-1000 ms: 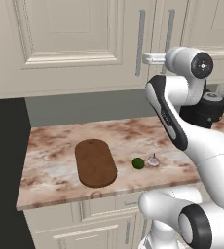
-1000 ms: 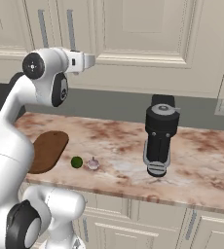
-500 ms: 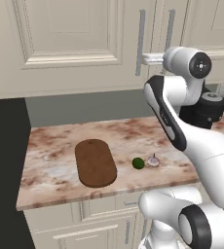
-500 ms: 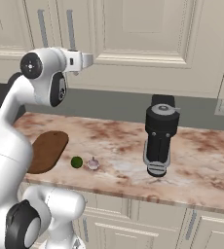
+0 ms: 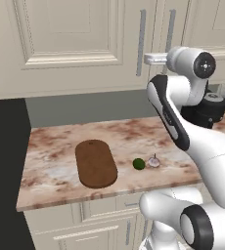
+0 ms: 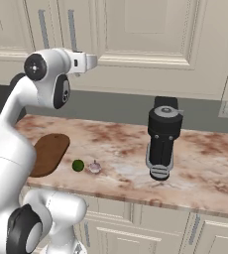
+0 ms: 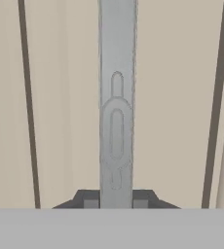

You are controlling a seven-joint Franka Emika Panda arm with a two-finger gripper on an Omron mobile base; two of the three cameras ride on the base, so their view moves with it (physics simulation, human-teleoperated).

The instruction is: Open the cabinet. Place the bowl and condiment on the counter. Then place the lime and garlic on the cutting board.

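Overhead, cabinet doors closed, gripper clamped on handle.

Even soft light, low-res, no glare.

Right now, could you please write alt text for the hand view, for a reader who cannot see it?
The gripper is shut on a long grey bar handle, its two dark fingertips pressed against either side. The handle runs straight up near the side edge of a cream-white cabinet door, which is closed.

base views flank the counter — hand view hugs cabinet.
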